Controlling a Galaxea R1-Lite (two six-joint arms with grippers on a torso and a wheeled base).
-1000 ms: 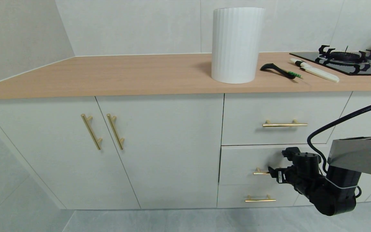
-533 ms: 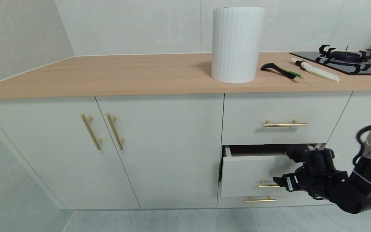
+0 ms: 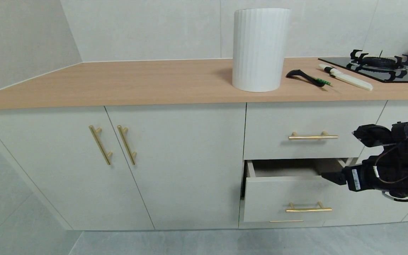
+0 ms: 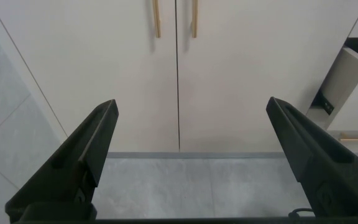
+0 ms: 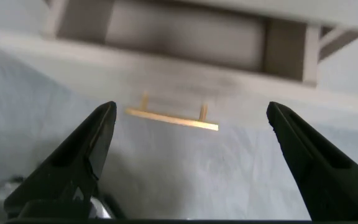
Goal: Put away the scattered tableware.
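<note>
Knife (image 3: 347,79) nr counter (image 3: 119,81) front edge

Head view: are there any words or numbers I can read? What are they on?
White sticker on the right end effector: tiny dark marks, too small to read.
Nothing else readable: the drawer fronts, countertop and white ribbed container bear no print.

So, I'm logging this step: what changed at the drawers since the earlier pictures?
The middle drawer has slid out toward the robot and now stands open, its inside showing. The right gripper, which was at the drawer's brass handle, has lifted up and to the robot's right, jaws open. The white ribbed canister, black utensil and white knife on the countertop stayed put.
</note>
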